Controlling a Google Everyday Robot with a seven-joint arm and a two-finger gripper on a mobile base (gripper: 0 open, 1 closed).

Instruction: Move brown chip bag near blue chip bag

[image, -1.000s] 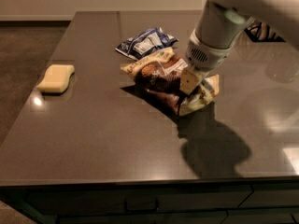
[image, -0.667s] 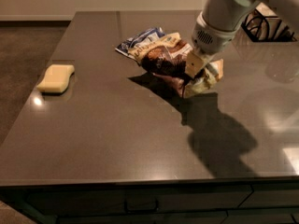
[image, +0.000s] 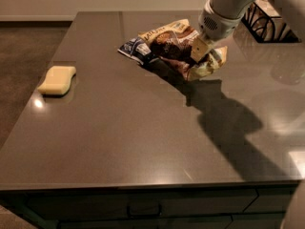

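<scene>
The brown chip bag (image: 177, 48) with cream-yellow ends hangs tilted a little above the dark table (image: 119, 128), near its far middle. My gripper (image: 199, 49) comes down from the upper right and is letting go of the brown chip bag at its right part. The blue chip bag (image: 135, 47) lies flat on the table just left of the brown bag and is partly covered by the brown bag's left end. The two bags overlap in this view.
A yellow sponge (image: 57, 79) lies near the table's left edge. A black wire rack (image: 269, 20) stands at the far right corner. The arm's shadow falls across the table's right front.
My gripper has carried the brown chip bag up and away toward the far side, so its left end now overlaps the blue chip bag. The blue bag has stayed put.
</scene>
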